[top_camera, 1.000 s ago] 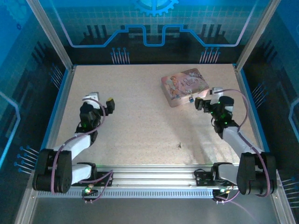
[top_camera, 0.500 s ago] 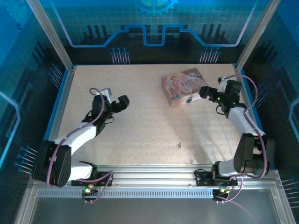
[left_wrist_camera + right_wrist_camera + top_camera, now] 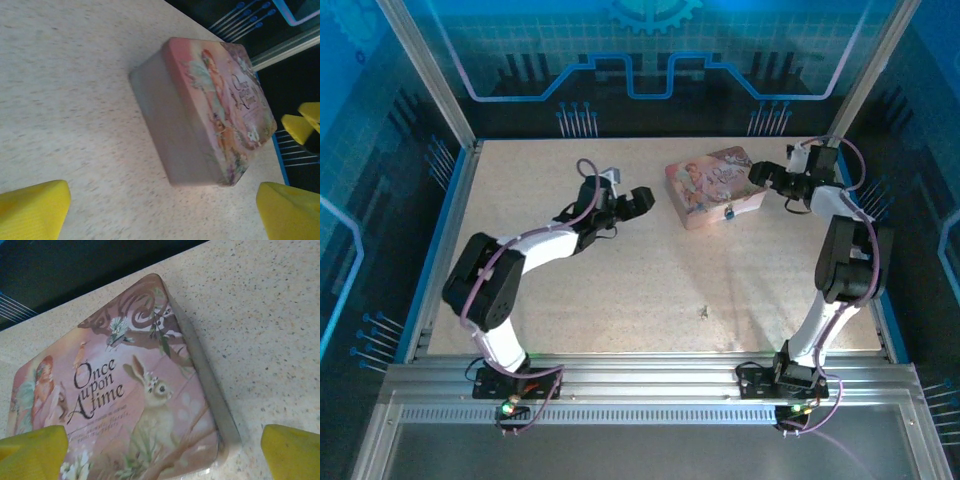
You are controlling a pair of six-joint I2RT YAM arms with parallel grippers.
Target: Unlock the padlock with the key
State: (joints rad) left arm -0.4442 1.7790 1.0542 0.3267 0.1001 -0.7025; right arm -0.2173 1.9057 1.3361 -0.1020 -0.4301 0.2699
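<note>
Padlock [image 3: 728, 212] beside tin [image 3: 715, 186] (pink), key [image 3: 703, 312] apart

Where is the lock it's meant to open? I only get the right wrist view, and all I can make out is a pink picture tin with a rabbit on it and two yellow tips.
Observer: From the top camera, the tiny blue-bodied padlock sits against the near side wall of the pink illustrated tin box, about midway along.
Operator: And the key?
Observer: The thin grey metal key lies alone on the speckled table, well apart from the tin and closer to the front edge.
Operator: Is the other arm busy?
Observer: The left end effector is at the tin's left end, jaws open, holding nothing.
</note>
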